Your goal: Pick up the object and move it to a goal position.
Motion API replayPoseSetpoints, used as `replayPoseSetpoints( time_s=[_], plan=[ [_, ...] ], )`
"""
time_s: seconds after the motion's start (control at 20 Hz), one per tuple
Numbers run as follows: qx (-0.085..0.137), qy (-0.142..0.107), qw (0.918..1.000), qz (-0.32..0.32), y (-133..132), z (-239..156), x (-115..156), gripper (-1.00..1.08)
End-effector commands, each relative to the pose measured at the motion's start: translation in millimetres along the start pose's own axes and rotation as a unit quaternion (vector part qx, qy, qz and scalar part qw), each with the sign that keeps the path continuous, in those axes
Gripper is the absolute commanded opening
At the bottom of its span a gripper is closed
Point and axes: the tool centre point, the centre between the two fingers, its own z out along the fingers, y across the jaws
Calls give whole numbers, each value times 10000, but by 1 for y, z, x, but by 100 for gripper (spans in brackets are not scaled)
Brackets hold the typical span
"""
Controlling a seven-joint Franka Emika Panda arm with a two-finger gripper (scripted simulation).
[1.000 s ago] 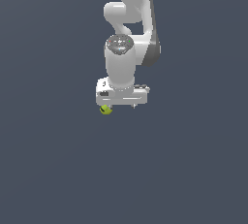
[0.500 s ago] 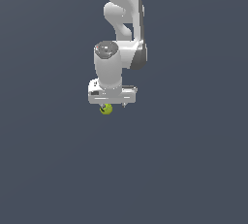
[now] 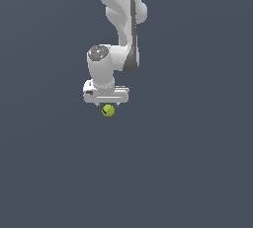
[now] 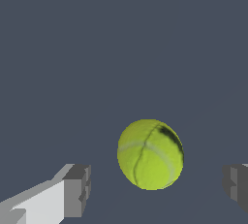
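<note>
Tennis ball [image 4: 150, 154] between spread gripper [image 4: 157, 191] fingers

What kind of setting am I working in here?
Likely a bare simulated test scene: a flat, featureless dark grey-blue ground, one small yellow-green tennis ball, and a white robot arm whose open gripper sits over it.

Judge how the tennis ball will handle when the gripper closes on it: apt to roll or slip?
The tennis ball is round and lies free, so an off-centre touch would probably roll it. Its fuzzy-looking surface should grip well. The gripper is open with fingers on either side, so centred closing looks likely to hold it.
</note>
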Motion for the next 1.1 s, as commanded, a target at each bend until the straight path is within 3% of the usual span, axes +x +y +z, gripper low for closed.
replayPoseSetpoints(
  time_s=[0.0,0.4,1.05],
  plan=[
    [-6,10,10000,-1,4,3,-5,100],
    [-7,6,10000,5,5,10,-7,100],
    [-8,12,10000,1,6,55,-8,100]
  ],
)
